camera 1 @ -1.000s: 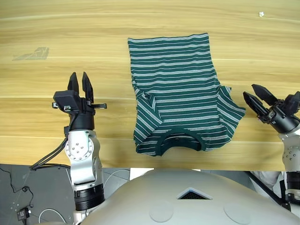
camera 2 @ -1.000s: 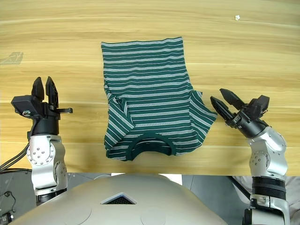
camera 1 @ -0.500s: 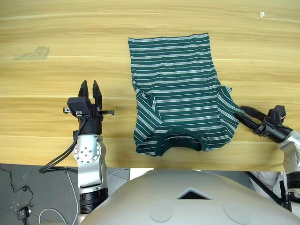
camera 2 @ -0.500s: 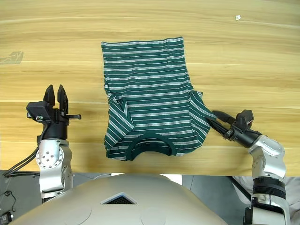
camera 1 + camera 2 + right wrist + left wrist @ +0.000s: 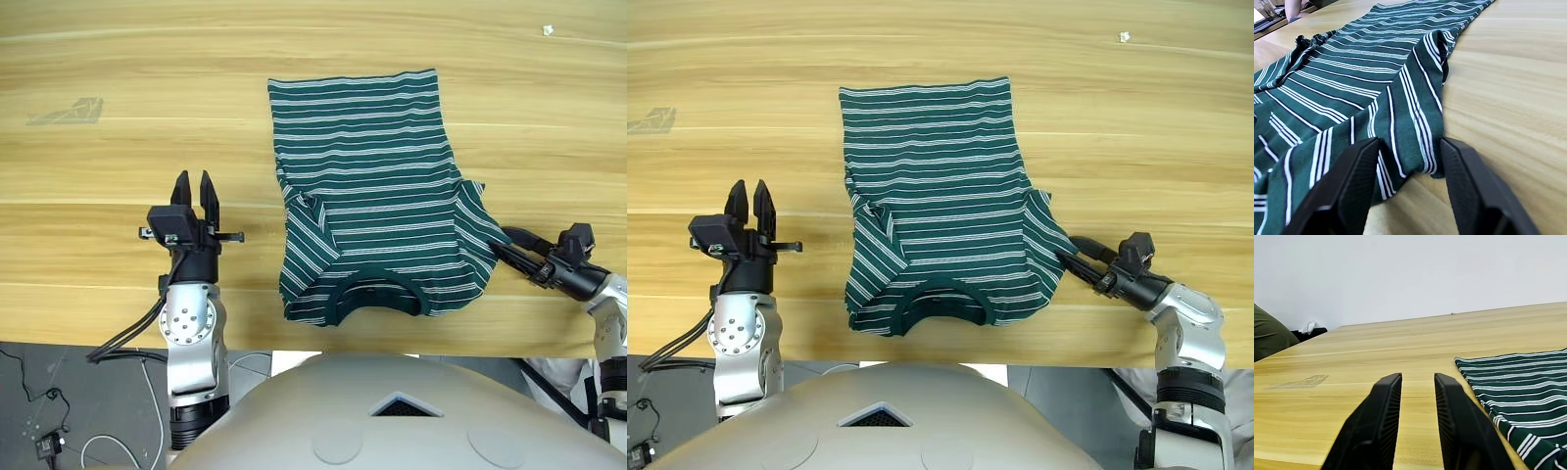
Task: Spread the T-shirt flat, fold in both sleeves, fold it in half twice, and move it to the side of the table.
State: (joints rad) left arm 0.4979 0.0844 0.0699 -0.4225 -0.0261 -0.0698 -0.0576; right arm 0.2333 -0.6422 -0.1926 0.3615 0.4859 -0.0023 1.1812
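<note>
A dark green T-shirt (image 5: 367,186) with white stripes lies on the wooden table (image 5: 147,59), collar (image 5: 377,291) toward me. Its left sleeve is tucked in over the body; the right sleeve (image 5: 480,230) sticks out sideways. My right gripper (image 5: 502,240) lies low on the table at that sleeve's tip. It is open, and in the right wrist view the sleeve hem (image 5: 1410,107) lies between the two fingers (image 5: 1359,181). My left gripper (image 5: 194,182) stands to the left of the shirt, apart from it, open by a narrow gap with nothing in it (image 5: 1418,382).
A small white scrap (image 5: 548,30) lies at the table's far right, and a faint grey mark (image 5: 67,112) at the far left. The front edge of the table (image 5: 98,338) runs just behind both wrists. Bare wood surrounds the shirt on all sides.
My right gripper dropped from beside the sleeve to its tip, and its fingers stayed about as far open, now around the hem. My left arm shifted right, closer to the shirt.
</note>
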